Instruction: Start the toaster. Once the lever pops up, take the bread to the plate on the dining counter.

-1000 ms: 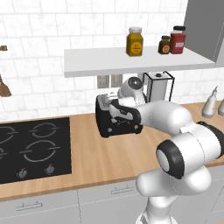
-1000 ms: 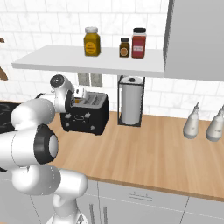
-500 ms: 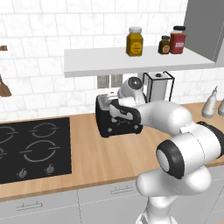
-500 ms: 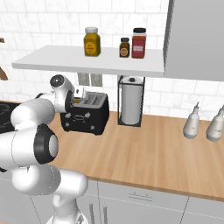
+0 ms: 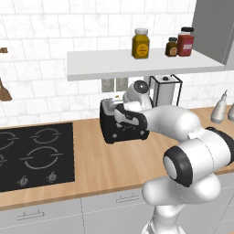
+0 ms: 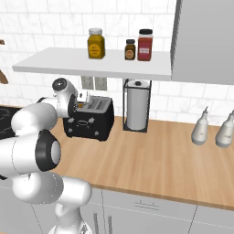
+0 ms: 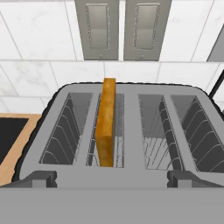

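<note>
Upright in the second slot from the left, as our hand view frames it, the bread (image 7: 105,124) stands edge-on with its top edge above the grey top of the toaster (image 7: 131,127). It sits a little left of the midline between our two fingertips, whose dark tips rise at the bottom of that view, wide apart and touching nothing, so our gripper (image 7: 112,178) is spread and empty, hovering just above the front edge of the toaster.

From the left base view we see the toaster (image 5: 119,130) on the wooden counter (image 5: 105,160), close to the tiled wall, with our arm reaching over its top. The hob (image 5: 32,155) lies well to its left. From the right base view the toaster's (image 6: 90,119) black front shows its lever (image 6: 82,122) and pale knobs, and a sliver of the bread (image 6: 81,104) is visible beside our hand. A paper-towel holder (image 6: 137,111) stands just beside the toaster, under the shelf (image 6: 91,66) carrying jars.
</note>
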